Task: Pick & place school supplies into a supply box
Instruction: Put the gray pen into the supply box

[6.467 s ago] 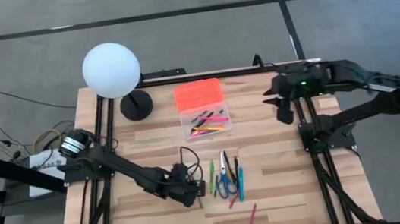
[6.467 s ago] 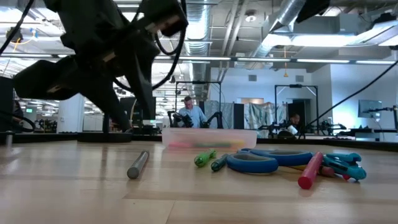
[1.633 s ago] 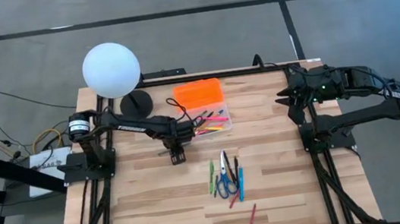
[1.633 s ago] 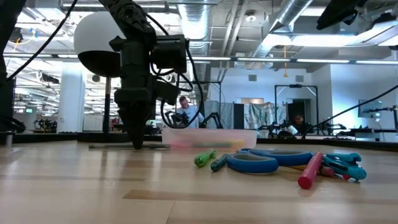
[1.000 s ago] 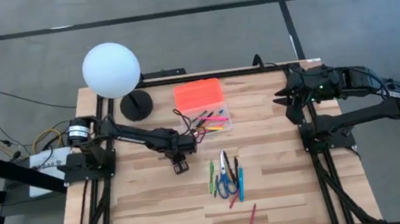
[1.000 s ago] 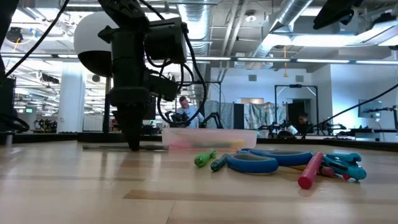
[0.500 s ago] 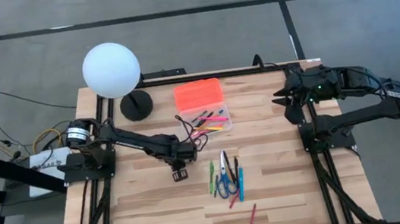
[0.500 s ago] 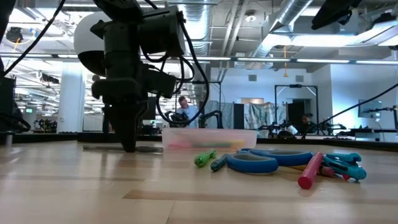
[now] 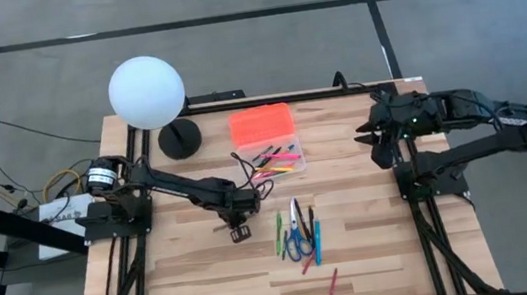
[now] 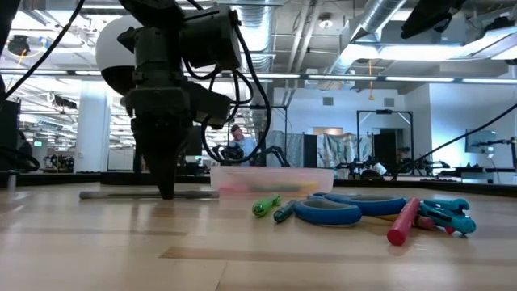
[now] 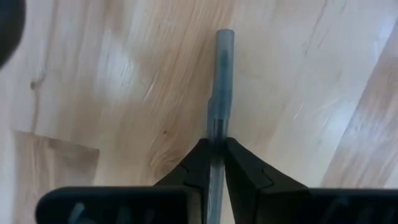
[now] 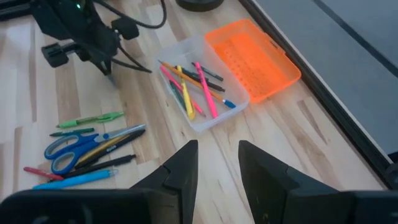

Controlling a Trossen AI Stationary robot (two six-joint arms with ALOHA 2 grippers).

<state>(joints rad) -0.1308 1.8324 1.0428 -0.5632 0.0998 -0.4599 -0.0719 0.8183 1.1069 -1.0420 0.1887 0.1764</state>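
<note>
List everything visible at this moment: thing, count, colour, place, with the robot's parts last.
Supply box: one, clear, open, far-centre table, several pens inside.
Lid: one, orange, hinged open behind the box.
Grey pen: one, on the wood left of the pile, between the left gripper's fingers.
Loose pens: several, green, blue, dark, table centre.
Scissors: one, blue handles, in that pile.
Red pen: one, alone near the front edge.
Globe lamp: one, white, black base, far-left corner.
Table: one, light wood.
Left gripper: low at table centre-left, closing on the grey pen.
Right gripper: open, raised by the right edge.
</note>
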